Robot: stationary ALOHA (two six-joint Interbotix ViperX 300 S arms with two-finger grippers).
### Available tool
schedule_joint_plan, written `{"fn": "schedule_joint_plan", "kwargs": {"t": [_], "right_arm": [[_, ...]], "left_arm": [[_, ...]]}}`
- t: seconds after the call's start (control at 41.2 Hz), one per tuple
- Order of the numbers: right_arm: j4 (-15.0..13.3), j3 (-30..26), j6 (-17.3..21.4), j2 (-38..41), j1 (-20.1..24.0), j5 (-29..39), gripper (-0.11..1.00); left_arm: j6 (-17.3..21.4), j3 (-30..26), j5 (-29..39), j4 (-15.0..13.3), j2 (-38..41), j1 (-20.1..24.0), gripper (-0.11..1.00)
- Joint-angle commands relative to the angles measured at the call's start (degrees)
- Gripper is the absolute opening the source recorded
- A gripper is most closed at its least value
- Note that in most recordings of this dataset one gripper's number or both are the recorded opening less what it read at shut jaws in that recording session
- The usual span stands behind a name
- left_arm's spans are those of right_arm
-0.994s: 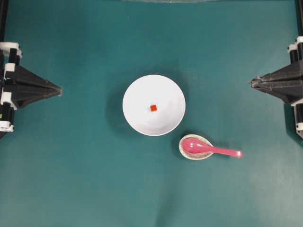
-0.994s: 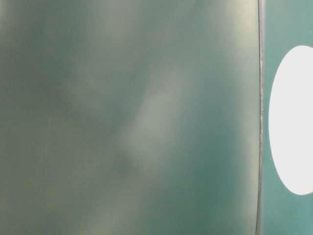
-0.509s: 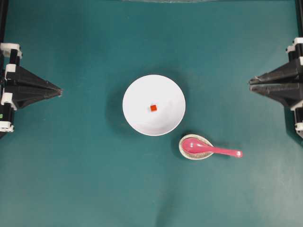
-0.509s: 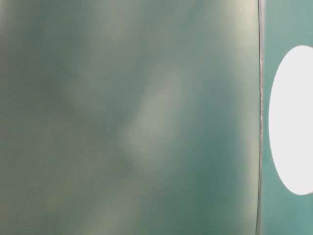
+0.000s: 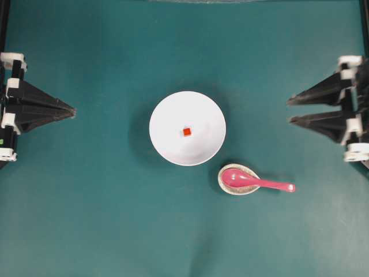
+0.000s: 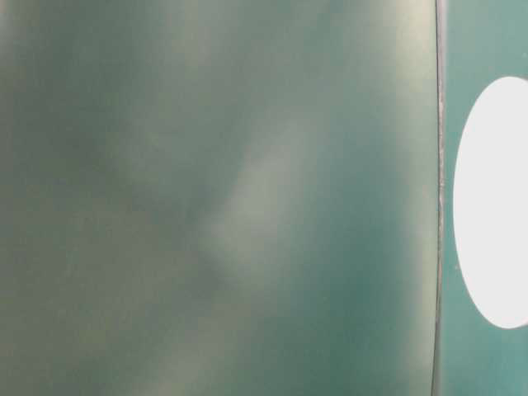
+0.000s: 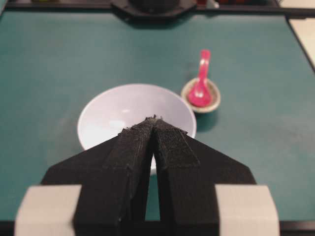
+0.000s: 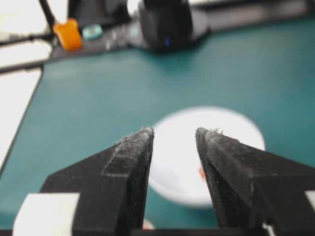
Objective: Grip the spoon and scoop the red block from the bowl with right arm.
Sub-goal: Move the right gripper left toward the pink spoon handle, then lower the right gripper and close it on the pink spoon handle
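Teal cloth covers the table (image 5: 86, 219), seen from above. At the far left the left gripper (image 5: 74, 109) sits parked at the table edge, its jaws pressed together on nothing, and it has not stirred in the last second. Toward the middle, well apart from both grippers, stands the white bowl (image 5: 167, 147) with the tiny red block (image 5: 187, 132) near its centre. Right of the bowl and a little nearer the camera's lower edge, the pink spoon (image 5: 253, 182) lies with its scoop resting in a small speckled dish (image 5: 226, 186). Its long axis runs left to right: scoop toward the bowl, handle pointing out toward the right arm's side. At the far right, the right gripper (image 5: 288, 111) has just changed: a second ago its jaws were together, and now they stand spread with a clear gap, holding nothing, and it has edged inward. This looks like the start of the reach for the spoon, which lies below and inward of that gripper, not yet touched.
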Motion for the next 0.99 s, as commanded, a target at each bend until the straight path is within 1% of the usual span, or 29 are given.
{"fn": "schedule_joint_plan", "kwargs": {"t": [0.0,0.097,0.218,0.291,0.364,0.412,0.485,0.606,0.824,0.873,0.97], "right_arm": [[3.16,0.00,0.00,4.13,1.41,-1.41,0.47],[5.01,0.70,0.09,8.35,3.87,-5.19,0.47],[8.26,2.20,0.00,13.80,8.26,-14.41,0.47],[11.43,3.34,0.00,17.05,11.07,-20.39,0.47],[15.47,4.39,0.00,20.74,14.68,-26.98,0.47],[17.67,4.83,0.00,22.59,16.61,-29.97,0.47],[22.06,5.45,0.00,26.10,20.65,-34.80,0.47],[27.86,5.80,-0.09,31.20,26.54,-40.43,0.47],[36.65,5.45,-0.09,38.50,34.98,-47.55,0.47],[38.32,5.10,-0.09,40.08,36.65,-48.34,0.47],[40.43,4.83,-0.09,42.45,38.94,-48.87,0.47]], "left_arm": [[-0.09,-1.49,-0.18,0.18,0.44,-0.18,0.00],[-0.09,-1.58,0.26,0.18,0.35,-0.18,0.00],[-0.09,-1.49,0.53,0.18,0.35,-0.18,0.00],[-0.09,-1.49,0.53,0.18,0.35,-0.18,0.00],[-0.09,-1.49,0.53,0.18,0.35,-0.18,0.00],[-0.09,-1.49,0.53,0.18,0.35,-0.18,0.00],[-0.09,-1.49,0.53,0.18,0.35,-0.18,0.00],[-0.09,-1.49,0.53,0.18,0.35,-0.18,0.00],[-0.09,-1.49,0.53,0.18,0.35,-0.18,0.00],[-0.09,-1.49,0.53,0.18,0.35,-0.18,0.00],[-0.09,-1.41,0.53,0.18,0.35,-0.18,0.00]]}}
